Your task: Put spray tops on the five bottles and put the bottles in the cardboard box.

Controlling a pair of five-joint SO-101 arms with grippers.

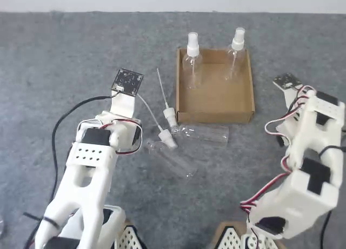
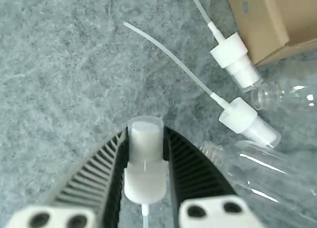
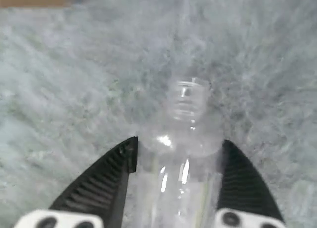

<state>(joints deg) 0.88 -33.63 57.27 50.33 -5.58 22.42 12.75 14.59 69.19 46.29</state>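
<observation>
Spray top (image 2: pixel 144 176): clamped in left claw (image 2: pixel 144 135), cap end past the tips; light, stiff, best held by its collar. Open bottle (image 3: pixel 190 102): right claw (image 3: pixel 181 145) closing on its shoulder, neck ahead; apparently thin plastic, light, slippery, squashable.

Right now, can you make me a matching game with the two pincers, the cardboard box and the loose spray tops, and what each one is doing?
Things
1. left pincer
2. right pincer
3. cardboard box
4. loose spray tops

States
A. closing on an open bottle with no top
B. lying on the grey mat
C. has two capped bottles standing inside
D. shut on a white spray top

Pairs: 1-D, 2-A, 3-C, 4-B
</observation>
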